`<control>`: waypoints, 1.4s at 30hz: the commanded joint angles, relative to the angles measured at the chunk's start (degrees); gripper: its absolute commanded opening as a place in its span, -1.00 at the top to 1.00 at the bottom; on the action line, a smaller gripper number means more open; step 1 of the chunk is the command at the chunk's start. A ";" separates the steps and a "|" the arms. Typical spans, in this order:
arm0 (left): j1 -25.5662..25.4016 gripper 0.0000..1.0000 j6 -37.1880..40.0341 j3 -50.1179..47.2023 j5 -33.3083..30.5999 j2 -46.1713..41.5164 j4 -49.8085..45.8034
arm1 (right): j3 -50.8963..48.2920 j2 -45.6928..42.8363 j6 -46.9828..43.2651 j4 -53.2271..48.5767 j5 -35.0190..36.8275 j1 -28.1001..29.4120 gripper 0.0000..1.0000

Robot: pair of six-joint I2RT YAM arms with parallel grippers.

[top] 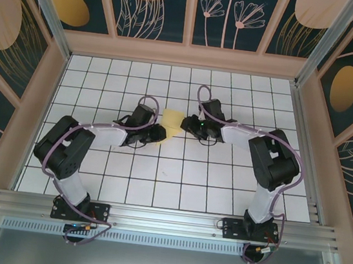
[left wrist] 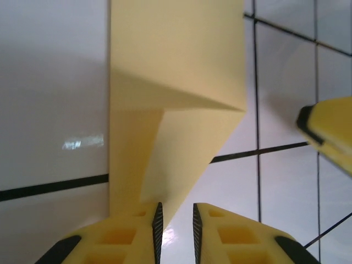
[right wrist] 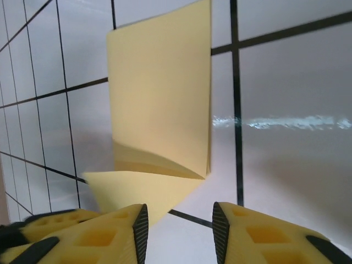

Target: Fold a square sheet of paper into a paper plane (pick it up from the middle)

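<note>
White tiled surface (top: 156,188) with black grid lines sits inside a frame walled by dark leaf-patterned panels (top: 154,5). Closest to the left wrist camera, the left fingers (left wrist: 124,239) stand a narrow slit apart with bare tile showing in the slit, so they pinch nothing. The near corner of the square sheet of paper (left wrist: 176,55) runs down behind the inner edge of one of those fingers. Whether it touches that finger I cannot tell.

Seen from their own wrist, the right fingers (right wrist: 258,236) are spread wider with only tile between them, and one of them overlaps the sheet's flap. A yellow, black-edged tip pokes in beside the sheet's right edge in the left wrist view, cut off by the frame.

The sheet is partly folded: a tall panel lies on the tiles, and a slanted flap is doubled over its near end with the crease lifted a little. Its far end is cut off at the top of the left wrist view.

From above, the sheet lies mid-surface between the left arm (top: 108,135) and the right arm (top: 244,136). Their dark wrists crowd its two sides, and the fingertips are hard to make out there.
</note>
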 commanded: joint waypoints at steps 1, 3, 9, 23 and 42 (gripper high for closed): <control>0.28 0.46 0.64 0.21 -4.50 -2.50 -0.03 | -2.03 -2.56 3.32 4.20 0.96 0.04 0.17; 0.32 0.42 0.62 0.30 -5.12 -2.17 0.95 | -1.96 -2.11 3.99 4.54 0.33 0.04 0.16; 0.27 0.38 0.64 1.42 -4.46 0.35 2.87 | -0.35 0.91 5.85 5.08 -2.19 0.57 0.14; 0.27 0.47 3.88 4.76 -12.29 5.98 -1.76 | 1.49 3.03 6.58 4.74 -4.58 0.56 0.17; 0.30 0.54 4.86 6.15 -13.69 8.40 -4.35 | 5.62 6.33 8.68 -0.21 -1.59 2.43 0.17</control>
